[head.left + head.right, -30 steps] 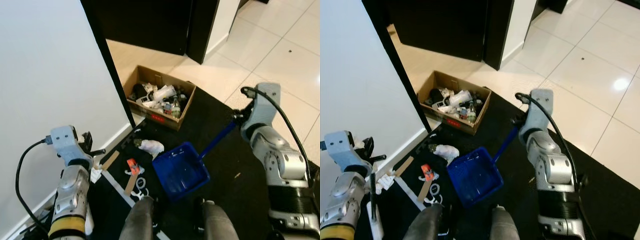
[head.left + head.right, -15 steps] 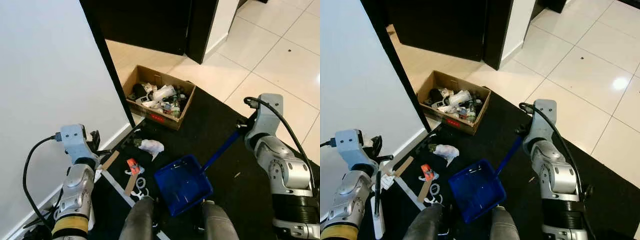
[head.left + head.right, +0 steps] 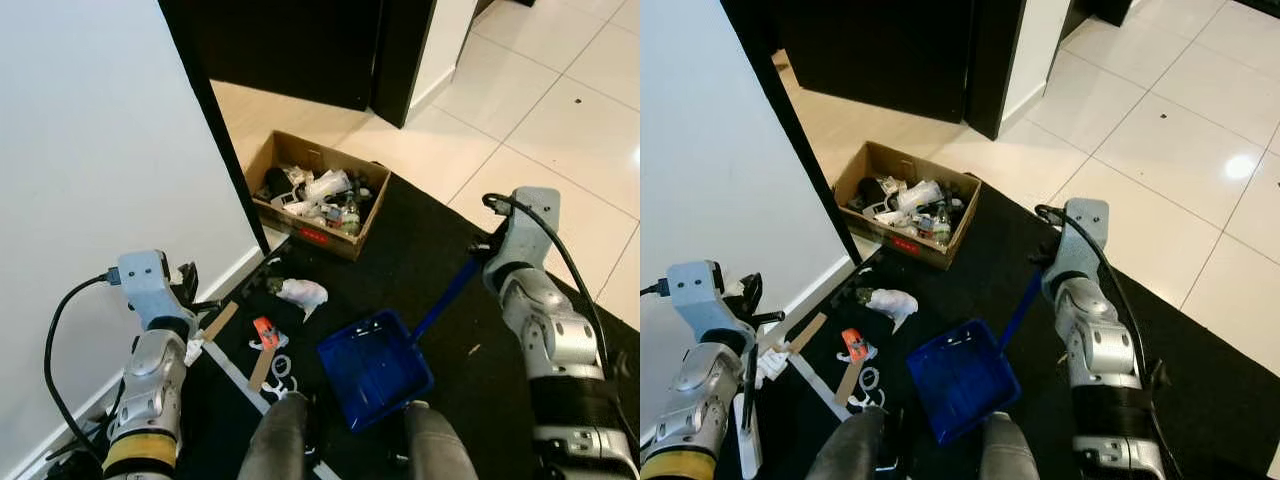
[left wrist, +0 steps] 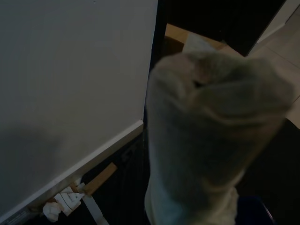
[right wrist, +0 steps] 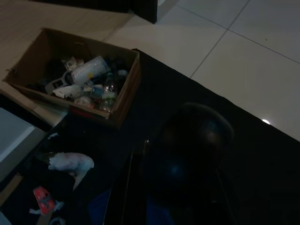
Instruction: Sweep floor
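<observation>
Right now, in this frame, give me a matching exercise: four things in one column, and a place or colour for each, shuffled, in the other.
Things:
1. dustpan
2. cardboard box
3. crumpled white paper
4. orange scrap

Descriptions:
A. full of rubbish, at the black mat's far edge
B. blue, on a long handle at the right arm
C. on the mat between box and dustpan
D. beside a wooden strip

Pairs: 1-B, 2-A, 3-C, 4-D
</observation>
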You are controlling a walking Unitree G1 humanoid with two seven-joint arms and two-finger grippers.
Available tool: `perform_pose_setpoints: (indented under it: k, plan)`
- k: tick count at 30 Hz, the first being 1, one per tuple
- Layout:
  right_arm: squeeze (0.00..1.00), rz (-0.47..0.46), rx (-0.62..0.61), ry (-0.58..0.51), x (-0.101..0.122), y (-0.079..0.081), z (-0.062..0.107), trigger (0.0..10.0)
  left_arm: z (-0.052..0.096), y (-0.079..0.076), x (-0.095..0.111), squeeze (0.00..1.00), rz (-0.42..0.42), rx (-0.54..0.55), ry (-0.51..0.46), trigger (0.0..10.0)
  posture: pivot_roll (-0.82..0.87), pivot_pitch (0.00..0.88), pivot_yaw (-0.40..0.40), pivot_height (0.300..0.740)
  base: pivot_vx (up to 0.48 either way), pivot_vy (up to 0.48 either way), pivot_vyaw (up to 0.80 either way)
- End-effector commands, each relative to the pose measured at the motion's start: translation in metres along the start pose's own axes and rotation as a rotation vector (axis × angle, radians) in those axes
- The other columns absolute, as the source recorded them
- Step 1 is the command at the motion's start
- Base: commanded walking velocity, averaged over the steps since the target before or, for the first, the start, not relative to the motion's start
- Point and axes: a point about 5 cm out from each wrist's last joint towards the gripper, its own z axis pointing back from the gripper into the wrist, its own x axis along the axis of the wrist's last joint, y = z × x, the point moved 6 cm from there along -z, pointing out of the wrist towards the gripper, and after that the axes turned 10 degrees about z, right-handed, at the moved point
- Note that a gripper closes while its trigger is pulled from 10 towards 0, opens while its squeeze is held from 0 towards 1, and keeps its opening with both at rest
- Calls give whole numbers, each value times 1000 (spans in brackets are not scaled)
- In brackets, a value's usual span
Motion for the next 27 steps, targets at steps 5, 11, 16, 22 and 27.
perform_pose_setpoints:
  k: [5,11,16,22,27]
  plan:
    - [0,-37,-13,-60,14,-3,-5,10000,6,8,0,0,-23,15,-4,10000,36,241,23,740,0,0,0]
    - [0,-37,-12,-6,-1,-4,-11,10000,6,8,0,0,-19,16,-7,10000,39,237,19,740,0,0,0]
    - [0,-53,13,45,-17,5,-13,10000,7,9,-2,0,-19,18,-4,10000,44,236,18,740,0,0,0]
    - [0,-79,22,-6,4,7,-12,10000,7,10,-1,0,-19,22,-7,10000,43,233,15,740,0,0,0]
    - [0,-97,32,-75,28,7,-9,10000,7,10,-1,0,-18,22,-7,10000,38,232,13,740,0,0,0]
